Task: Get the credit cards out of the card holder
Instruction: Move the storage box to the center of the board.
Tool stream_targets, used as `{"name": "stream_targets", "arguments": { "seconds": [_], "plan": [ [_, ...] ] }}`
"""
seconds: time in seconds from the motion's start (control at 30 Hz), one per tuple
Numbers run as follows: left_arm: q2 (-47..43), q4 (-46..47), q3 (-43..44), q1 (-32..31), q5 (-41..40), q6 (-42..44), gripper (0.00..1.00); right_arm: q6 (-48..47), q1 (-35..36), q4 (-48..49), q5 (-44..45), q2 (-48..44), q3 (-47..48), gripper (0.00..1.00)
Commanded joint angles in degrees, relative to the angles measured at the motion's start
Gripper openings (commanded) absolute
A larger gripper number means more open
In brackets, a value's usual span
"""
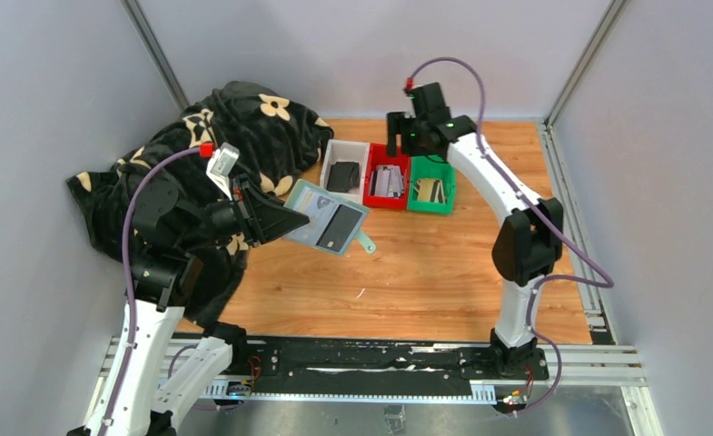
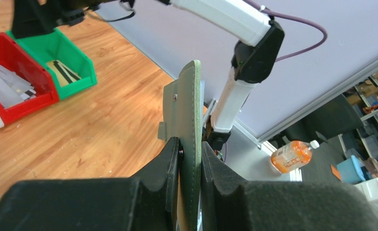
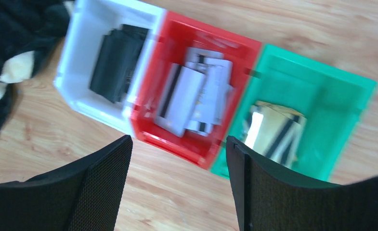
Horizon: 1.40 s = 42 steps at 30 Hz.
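Teal card holder interior shows overhead; left wrist sees only edge.

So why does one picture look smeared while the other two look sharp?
Right wrist view: motion blur smears the red tray and the cards in it, though the right tool is crisp. Left wrist view: the holder is sharp, the left tool a dark mass up close. Top view: even light, soft shadows, no blur.

Three plastic trays: one white tray, one red tray, one green tray. One card holder, with one black card showing in its slots. One floral blanket; the loose cards in the trays overlap and cannot be counted.
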Motion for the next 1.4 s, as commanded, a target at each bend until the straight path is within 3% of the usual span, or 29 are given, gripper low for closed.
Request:
{"name": "stream_targets", "arguments": {
  "seconds": [0.0,0.27,0.6,1.03,1.37],
  "plan": [
    [-0.02,2.39,2.63,0.49,1.13,-0.43,0.00,-0.63,7.37,-1.29,5.77,8.53,5.53,0.75],
    [-1.29,3.67,2.78,0.49,2.02,-2.86,0.00,-0.22,12.63,-1.47,13.11,18.78,13.25,0.71],
    [-2.17,3.85,2.63,0.49,2.58,-3.44,0.00,2.49,13.19,0.55,14.86,23.56,13.82,0.38],
    [-2.07,4.77,2.60,0.49,2.92,-3.68,0.00,10.93,17.39,7.02,20.01,12.02,-6.25,0.00],
    [-2.77,3.89,2.90,0.49,3.45,-3.01,0.00,21.38,26.24,7.60,27.76,4.35,-21.13,0.00]
  ]
}}
